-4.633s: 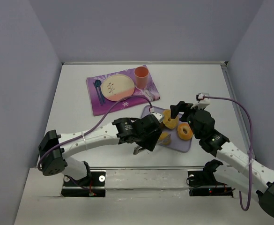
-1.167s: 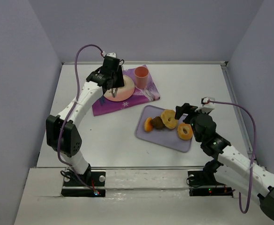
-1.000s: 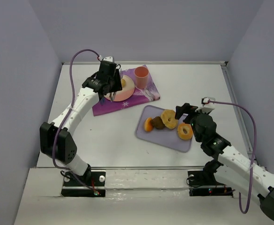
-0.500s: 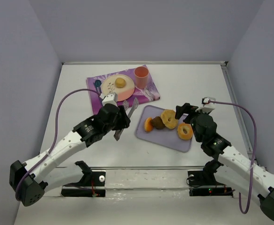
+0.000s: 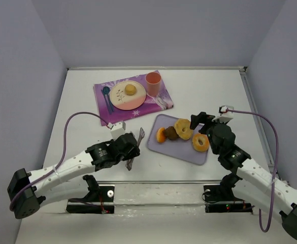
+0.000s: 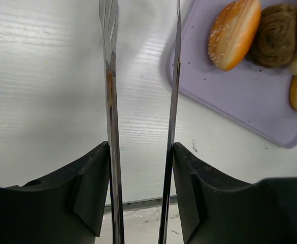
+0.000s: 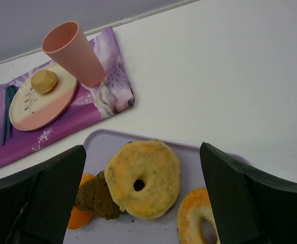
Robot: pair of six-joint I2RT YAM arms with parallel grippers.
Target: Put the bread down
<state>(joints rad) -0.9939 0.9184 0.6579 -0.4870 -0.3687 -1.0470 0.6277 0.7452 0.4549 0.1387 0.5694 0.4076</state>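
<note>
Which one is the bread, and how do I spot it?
Find the purple placemat at the table's far left, then the pink-and-cream plate on it beside the cup. The bread is the small golden bun alone on that plate, smooth with no hole, unlike the ring doughnuts on the lilac tray.

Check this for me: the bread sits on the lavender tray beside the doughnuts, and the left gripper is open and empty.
Not quite. The bread sits on the pink plate on the purple placemat, not on the lavender tray; the top external view shows it. The left gripper is only part open and holds metal tongs.
</note>
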